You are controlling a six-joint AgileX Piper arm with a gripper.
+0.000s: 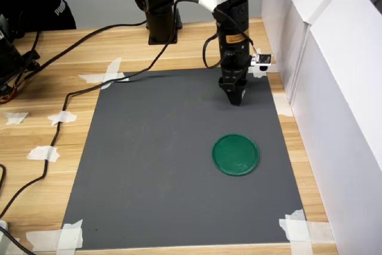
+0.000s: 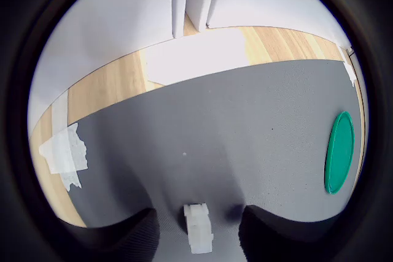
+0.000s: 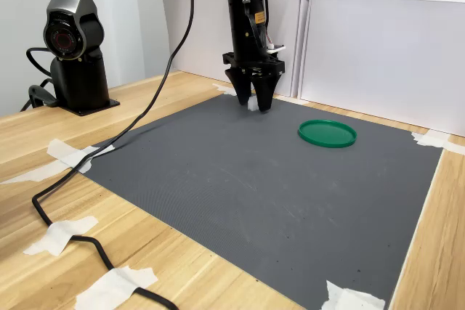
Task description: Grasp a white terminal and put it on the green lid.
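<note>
Slippage is our worry: the pincer (image 2: 198, 228) sits released around the white terminal (image 2: 198, 227), and closing off-centre could flick it across the gray mat.

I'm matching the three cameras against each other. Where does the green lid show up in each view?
First exterior view: the green lid lies on the gray mat, lower right of centre, nearer the camera than the end effector.
Wrist view: it appears edge-on at the far right.
Second exterior view: it lies right of the end effector.
Shared landmark: the gray mat.
</note>
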